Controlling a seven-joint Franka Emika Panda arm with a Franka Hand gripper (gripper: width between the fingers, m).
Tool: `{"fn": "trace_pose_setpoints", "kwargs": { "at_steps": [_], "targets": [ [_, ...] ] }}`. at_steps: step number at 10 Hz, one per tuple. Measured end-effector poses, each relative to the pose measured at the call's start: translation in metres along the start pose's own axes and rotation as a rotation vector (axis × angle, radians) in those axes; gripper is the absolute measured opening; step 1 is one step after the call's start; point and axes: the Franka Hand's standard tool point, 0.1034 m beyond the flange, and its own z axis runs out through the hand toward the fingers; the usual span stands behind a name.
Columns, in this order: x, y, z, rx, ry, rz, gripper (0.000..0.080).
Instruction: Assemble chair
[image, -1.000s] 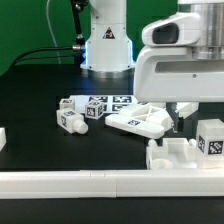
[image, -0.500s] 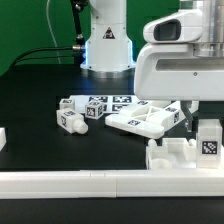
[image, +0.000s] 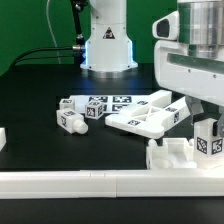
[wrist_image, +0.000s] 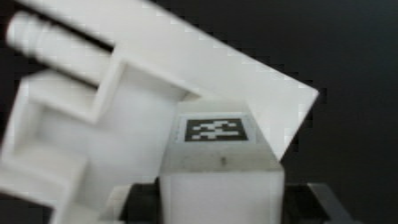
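Observation:
My gripper (image: 208, 133) is at the exterior view's right, its fingers down on either side of a small white tagged chair block (image: 209, 143) that stands by a notched white chair part (image: 173, 154). In the wrist view the block (wrist_image: 219, 150) fills the gap between the dark fingers (wrist_image: 139, 200), so the gripper (wrist_image: 217, 208) looks shut on it. A white chair slab (image: 142, 120) lies just to the left and also shows in the wrist view (wrist_image: 125, 90). Pegged tagged legs (image: 70, 120) and another tagged block (image: 96, 108) lie further left.
The long plain white rail (image: 90, 181) runs along the front edge. The marker board (image: 122, 100) lies behind the parts. The arm's base (image: 106, 45) stands at the back. A small white piece (image: 2, 138) sits at the left edge.
My gripper has stayed over the tagged block, and its fingers have closed on the block.

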Motion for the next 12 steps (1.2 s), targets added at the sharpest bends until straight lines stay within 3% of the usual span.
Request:
{"fn": "trace_pose_setpoints", "kwargs": {
  "at_steps": [3, 4, 5, 7, 8, 11, 12],
  "targets": [
    [0.001, 0.001, 0.000, -0.001, -0.016, 0.255, 0.0282],
    [0.001, 0.001, 0.000, -0.001, -0.016, 0.209, 0.0358],
    [0.001, 0.001, 0.000, -0.001, -0.014, 0.175, 0.0358],
    [-0.003, -0.001, 0.000, 0.000, -0.018, -0.241, 0.0617],
    [-0.009, 0.000, 0.002, -0.005, -0.028, -0.332, 0.0617],
    [-0.005, 0.001, 0.001, -0.007, -0.019, -0.523, 0.0648],
    [-0.006, 0.000, -0.001, -0.043, 0.031, -0.861, 0.0649]
  ]
}}
